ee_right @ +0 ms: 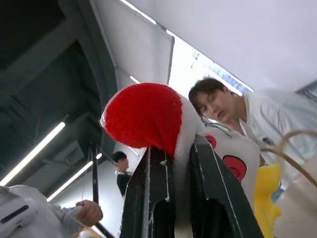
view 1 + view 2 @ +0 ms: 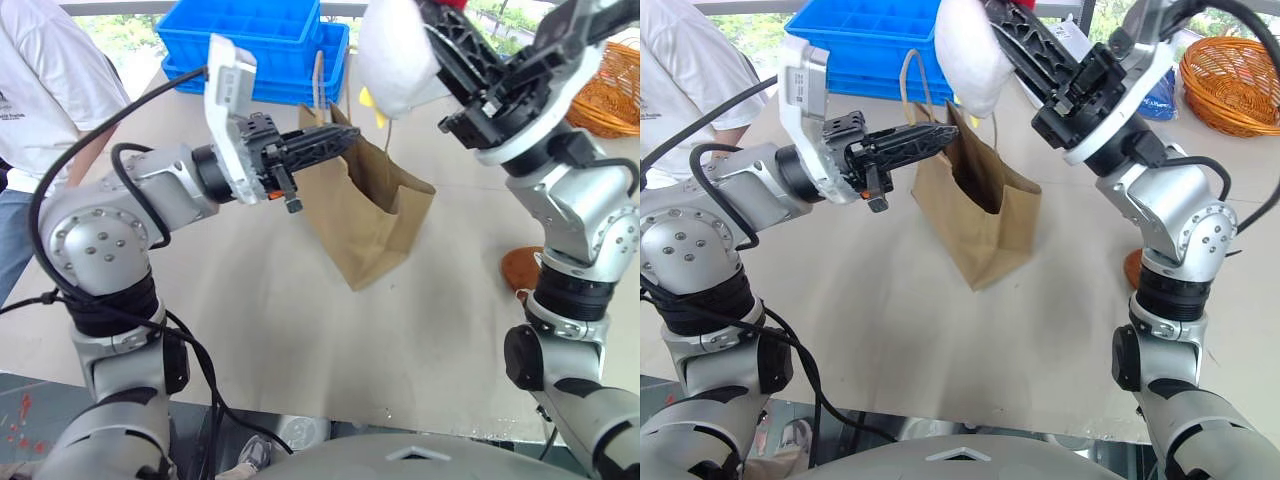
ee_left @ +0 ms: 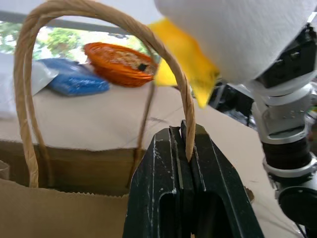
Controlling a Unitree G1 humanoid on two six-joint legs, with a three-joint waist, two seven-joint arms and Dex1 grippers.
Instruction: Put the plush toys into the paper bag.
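From the head cameras, the left gripper point(image 2: 325, 147) reaches in level from nine o'clock, its black fingers pressed together on a cord handle at the rim of the paper bag point(image 2: 365, 215), which hangs lifted and tilted over the table point(image 2: 300, 330), mouth opening toward one o'clock. The right gripper point(image 2: 1012, 42) comes in from three o'clock, pinching the white plush toy point(image 2: 968, 55) and holding it high, just beyond the bag's mouth at roughly twelve o'clock from it; the toy's long axis looks to run top to bottom, yellow bits lowest. A blue crate point(image 2: 260, 45) and a wicker basket point(image 2: 1230, 75) sit at the table's far edge, well apart from the bag (a person in a white shirt stands at ten o'clock). In the left wrist view, the left gripper point(image 3: 187, 148) is clamped on the tan handle point(image 3: 99, 15), and the toy's white body and yellow bits point(image 3: 185, 64) hang close above the loop. In the right wrist view, the right gripper point(image 1: 173, 163) squeezes the toy near its red end point(image 1: 143, 116). By my judgement, the coming move is a short drop: the toy sits almost over the opening, so the right arm must carry it toward six o'clock.
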